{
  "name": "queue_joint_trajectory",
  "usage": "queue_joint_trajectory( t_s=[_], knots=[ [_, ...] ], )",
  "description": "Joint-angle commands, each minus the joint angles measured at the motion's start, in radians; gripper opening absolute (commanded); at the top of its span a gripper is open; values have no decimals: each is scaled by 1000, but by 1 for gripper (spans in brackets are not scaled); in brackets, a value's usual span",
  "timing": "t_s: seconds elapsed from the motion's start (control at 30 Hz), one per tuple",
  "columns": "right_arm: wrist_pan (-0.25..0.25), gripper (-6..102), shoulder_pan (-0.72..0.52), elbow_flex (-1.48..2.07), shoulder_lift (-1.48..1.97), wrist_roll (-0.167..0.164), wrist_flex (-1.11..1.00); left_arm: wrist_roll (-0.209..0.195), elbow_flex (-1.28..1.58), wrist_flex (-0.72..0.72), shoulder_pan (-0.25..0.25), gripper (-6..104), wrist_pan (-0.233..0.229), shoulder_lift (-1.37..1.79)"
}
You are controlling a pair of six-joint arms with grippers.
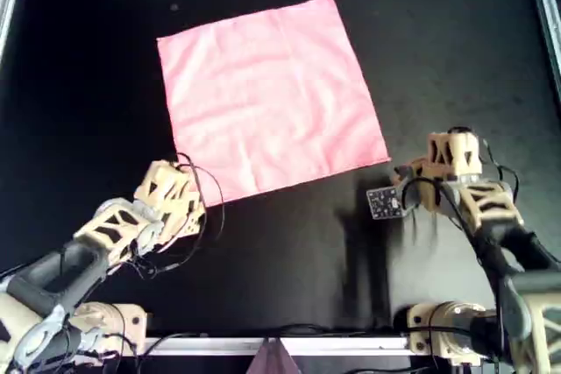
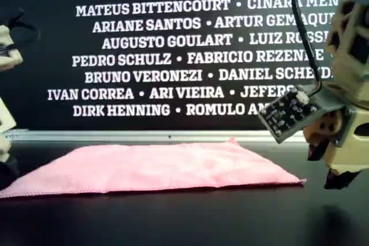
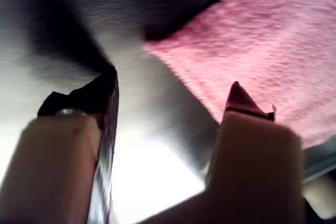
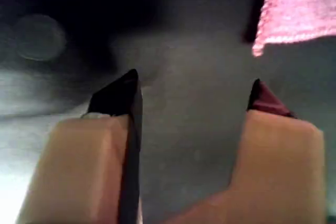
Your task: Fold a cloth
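The cloth [image 1: 272, 98] lies fully spread and flat on the black surface [image 1: 79, 67], a tilted pink square toward the far side in the overhead view, with no edge lifted or doubled over; by my reading, no fold has been made and the whole job is ahead of me. My left end effector [image 1: 188, 194] sits at the cloth's near-left corner in the overhead view, jaws spread wide; its wrist view shows the pink corner [image 3: 262, 51] just ahead of the tips, with one tip at or over the hem (contact I cannot confirm). My right end effector [image 1: 405, 192] hangs just beside the near-right corner in the overhead view, also spread wide, holding nothing; its wrist view shows that corner [image 4: 294, 9] ahead of the tips and apart from them. The exterior view shows the cloth [image 2: 150, 168] lying low and unbroken, the right end effector [image 2: 331, 168] above the surface at the exterior view's right. Both corners await gripping, I judge.
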Motion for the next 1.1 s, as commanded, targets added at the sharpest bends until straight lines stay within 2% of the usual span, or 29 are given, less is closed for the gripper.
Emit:
queue_joint_trajectory(
  t_s=[0.0, 0.3, 0.4, 0.53, 0.77, 1.07],
  knots=[
    [-5, 83, 3, -115, -32, -26, -44, -5, -37, -48, -5, 74, -3, 5],
    [-6, 83, 58, -238, -187, -12, -44, -5, -35, -55, -3, 74, -9, -21],
    [9, 83, 92, -259, -190, -11, -44, -3, -44, -57, -3, 74, -57, -94],
    [-2, 83, 92, -282, -202, -14, -44, -3, -95, -57, -3, 74, -98, -127],
    [2, 83, 94, -403, -376, -15, -44, -3, -107, -57, -3, 74, -107, -156],
    [-5, 82, 95, -477, -419, -18, -44, -3, -110, -61, -3, 73, -107, -158]
  ],
)
